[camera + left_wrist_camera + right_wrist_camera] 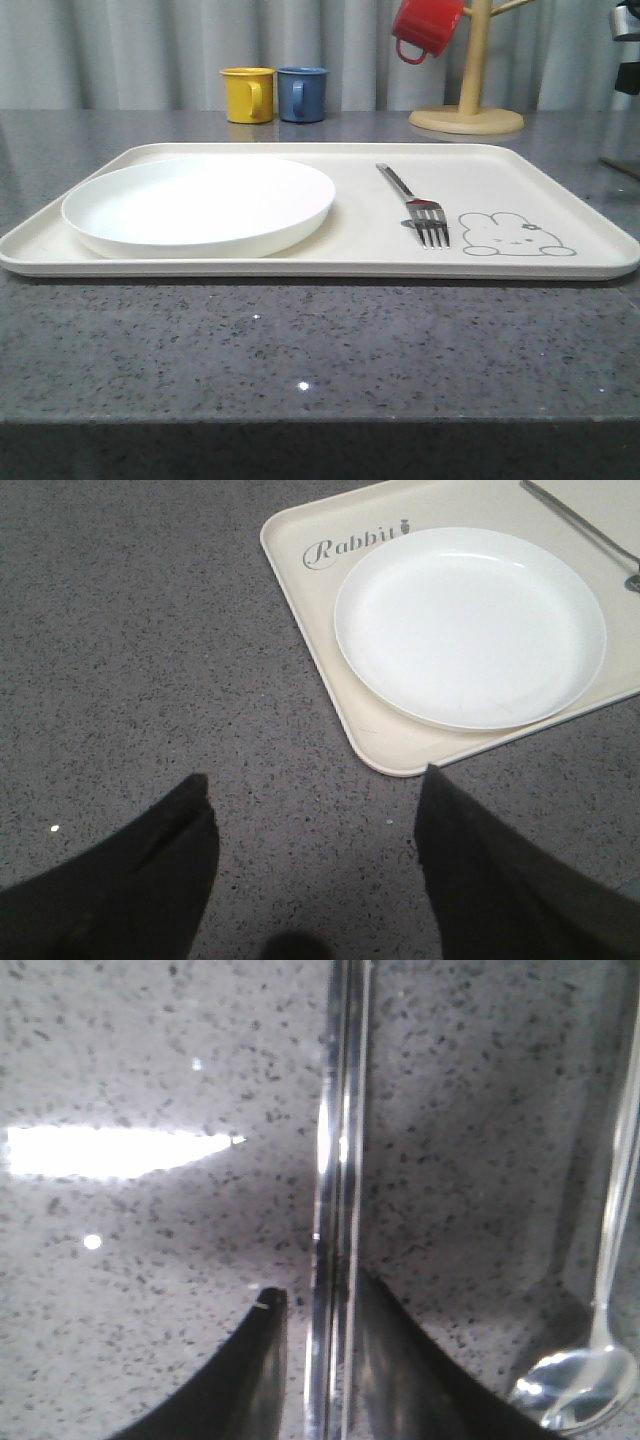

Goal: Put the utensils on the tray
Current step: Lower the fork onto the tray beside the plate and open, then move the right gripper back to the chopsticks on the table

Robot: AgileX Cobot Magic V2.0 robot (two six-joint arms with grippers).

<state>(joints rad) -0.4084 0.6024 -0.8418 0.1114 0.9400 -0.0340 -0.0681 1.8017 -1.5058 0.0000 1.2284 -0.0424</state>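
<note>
Speckled counter (150,1290), chopsticks (338,1160) between right gripper (318,1360) fingers

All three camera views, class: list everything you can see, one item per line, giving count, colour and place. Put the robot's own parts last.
tray: one, cream, on the grey counter, rabbit drawing at its right.
plate: one, white, on the tray's left half.
fork: one, silver, on the tray, right of the plate.
chopsticks: one pair, silver, on the counter, between the right pincer's fingers.
spoon: one, silver, on the counter beside the chopsticks.
mugs: yellow and blue standing behind the tray; red hanging on the wooden mug tree.
left pincer: black, open above bare counter.
right pincer: black, closing around the chopsticks.
</note>
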